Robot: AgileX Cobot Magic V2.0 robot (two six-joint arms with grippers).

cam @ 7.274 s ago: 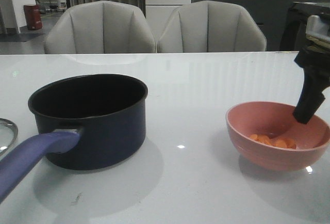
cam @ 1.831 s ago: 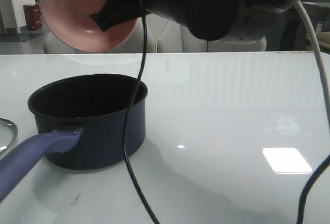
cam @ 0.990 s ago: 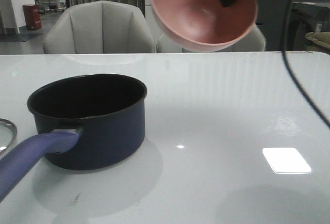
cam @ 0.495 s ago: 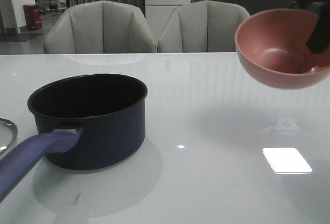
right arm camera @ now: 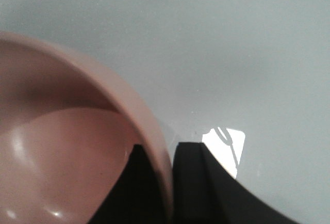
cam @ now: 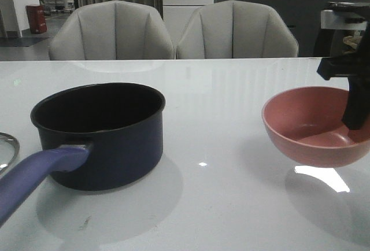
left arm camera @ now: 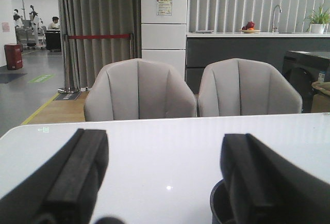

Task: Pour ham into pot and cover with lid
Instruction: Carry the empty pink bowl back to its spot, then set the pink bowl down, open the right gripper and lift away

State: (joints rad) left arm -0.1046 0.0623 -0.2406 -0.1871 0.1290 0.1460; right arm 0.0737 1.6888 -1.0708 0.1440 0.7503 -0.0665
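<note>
The pink bowl (cam: 315, 128) hangs low over the right side of the desk (cam: 231, 112), pinched at its rim by the right gripper (right arm camera: 170, 182): in the right wrist view one dark finger sits inside the wall and the other outside, pressed onto it. Its inside shows bare pink in both views, with no orange pieces left, so the pour looks finished. The ham itself cannot be seen anywhere; judging by the empty bowl it is probably down in the pot (cam: 99, 132), but the front camera looks across the rim into a black interior and the bottom is hidden (a fair guess, not something the views confirm).

The pot stands on the left of the desk, well apart from the bowl, with its long purple-blue handle running toward the near left corner. It is uncovered. The lid (cam: 7, 150) lies flat on the desk at the far left edge of the front view, just beside the handle, only its steel rim and some glass showing.

The left gripper (left arm camera: 165, 177) holds nothing; its two fingers are spread wide, with the pot's rim peeking in between them.

What remains, as I judge it: set the bowl down and release it, then take the lid by its knob and seat it on the pot.
</note>
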